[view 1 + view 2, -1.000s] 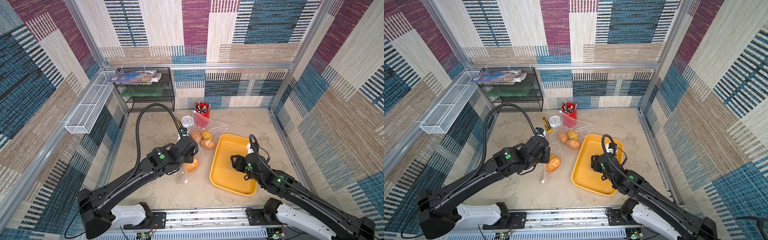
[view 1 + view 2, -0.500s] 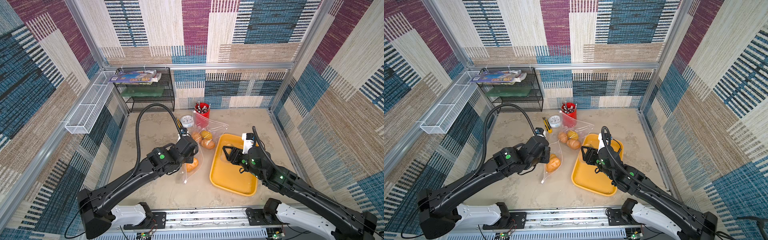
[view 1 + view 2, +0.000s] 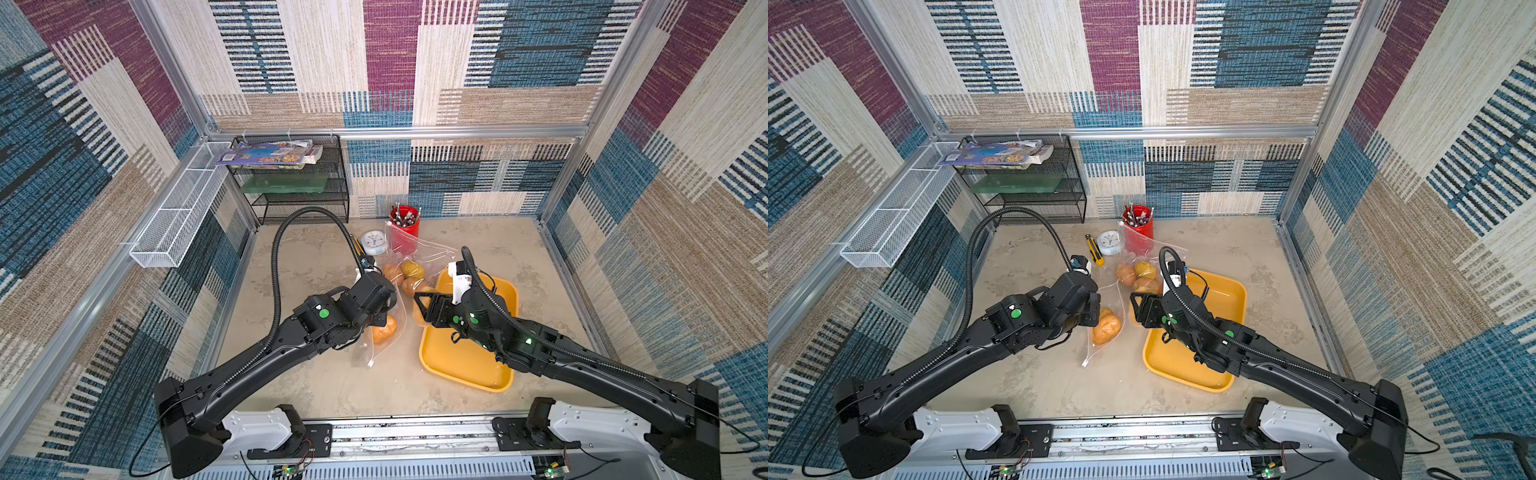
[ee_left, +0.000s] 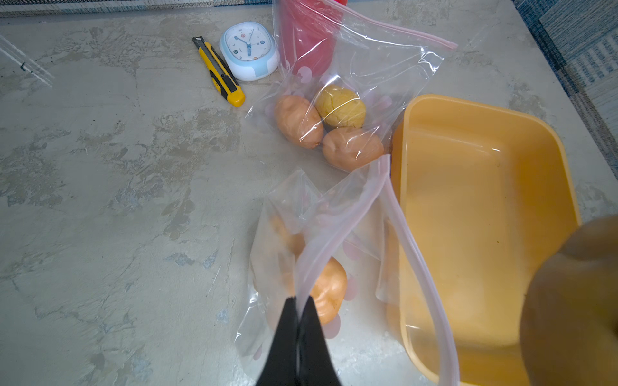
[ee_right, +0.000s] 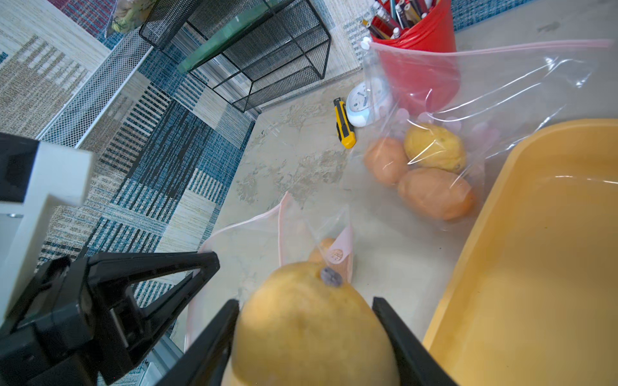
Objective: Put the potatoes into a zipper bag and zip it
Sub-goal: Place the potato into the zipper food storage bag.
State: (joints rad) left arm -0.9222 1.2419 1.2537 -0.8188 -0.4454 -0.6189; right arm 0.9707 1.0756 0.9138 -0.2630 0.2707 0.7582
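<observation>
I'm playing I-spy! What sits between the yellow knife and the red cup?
A small white-and-blue clock sits between the knife and the cup. A top view shows it plainly.

Bright, even light; soft shadows on mottled grey tabletop (image 3: 386,390), glints on clear plastic bag (image 4: 284,240), near yellow-tan potato (image 5: 311,327) blurred.

A robotics lab test cell: an aluminium frame (image 3: 457,132) encloses it; patterned fabric panels (image 3: 390,54) line the walls; two black robot arms (image 3: 257,361) stand on a metal rail (image 3: 415,434) at the front. A mesh shelf hangs at the back wall; props sit on the mottled tabletop (image 3: 316,270): a red pen cup (image 3: 405,228); a small clock (image 3: 374,242).
</observation>
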